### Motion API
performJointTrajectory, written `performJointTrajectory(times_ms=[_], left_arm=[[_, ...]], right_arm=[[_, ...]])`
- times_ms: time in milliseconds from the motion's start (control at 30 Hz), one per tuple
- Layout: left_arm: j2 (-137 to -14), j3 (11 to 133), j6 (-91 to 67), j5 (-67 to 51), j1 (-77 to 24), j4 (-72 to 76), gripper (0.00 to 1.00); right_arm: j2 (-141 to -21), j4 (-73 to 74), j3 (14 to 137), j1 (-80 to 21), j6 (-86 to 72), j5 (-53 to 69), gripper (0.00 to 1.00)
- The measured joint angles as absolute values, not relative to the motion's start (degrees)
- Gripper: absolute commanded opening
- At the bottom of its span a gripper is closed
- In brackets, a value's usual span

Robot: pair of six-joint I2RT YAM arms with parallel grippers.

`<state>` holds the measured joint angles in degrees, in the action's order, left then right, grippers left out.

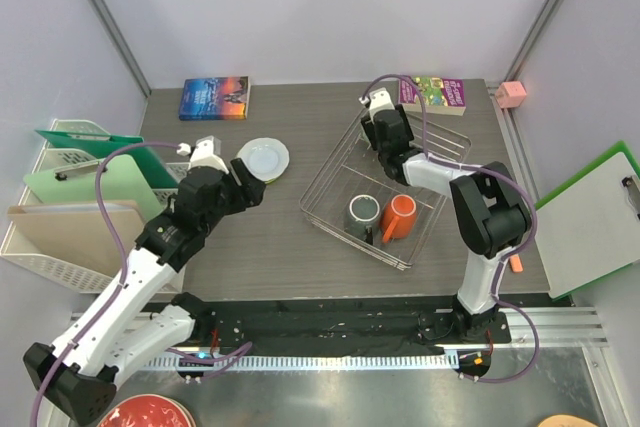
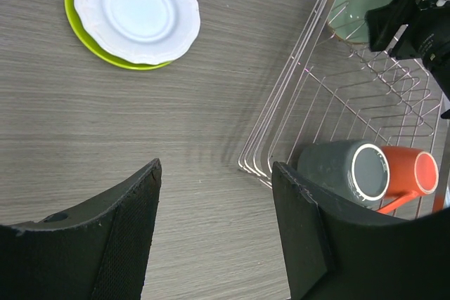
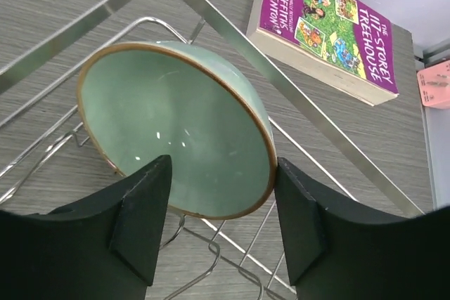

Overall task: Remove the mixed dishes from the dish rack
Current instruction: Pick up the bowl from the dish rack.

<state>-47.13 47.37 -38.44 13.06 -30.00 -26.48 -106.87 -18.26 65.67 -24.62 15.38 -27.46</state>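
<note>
Since the mint bowl (image 3: 176,138) leans on edge at the dish rack's (image 3: 211,19) far end, right tool (image 3: 221,173) straddles its lower rim; pinch cannot be confirmed. Left tool (image 2: 216,166) hangs open and empty over the surface (image 2: 140,138), near stacked plates (image 2: 133,8). Both mugs (image 2: 348,170) lie in the rack.

Lime-green plate (image 2: 105,60) mostly under white plate (image 2: 137,8), bowl (image 3: 176,124) rim behind fingers (image 3: 140,223)

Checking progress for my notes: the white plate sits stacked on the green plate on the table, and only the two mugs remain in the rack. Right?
Not quite: the dish rack also holds the mint-green bowl, as the right wrist view shows. The rest stands.
</note>
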Motion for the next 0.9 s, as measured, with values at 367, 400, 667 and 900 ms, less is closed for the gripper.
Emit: performJointTrajectory(times_ms=[367, 400, 667, 900], left_arm=[[-48.01, 46.46, -38.44, 13.19, -30.00, -26.46, 0.64], [-48.14, 46.46, -38.46, 13.17, -30.00, -26.48, 0.63], [-51.22, 46.46, -40.10, 12.19, -30.00, -26.44, 0.59], [-54.11, 45.34, -44.18, 10.09, -30.00, -25.02, 0.57]], right_arm=[[-108.71, -21.50, 66.65, -24.16, 18.35, -31.31, 0.20], [-108.79, -21.74, 66.70, -24.14, 18.44, -31.59, 0.19], [-108.64, -22.55, 66.63, -24.29, 18.55, -32.95, 0.01], [-107.15, -22.70, 65.06, -24.43, 17.89, -33.08, 0.01]])
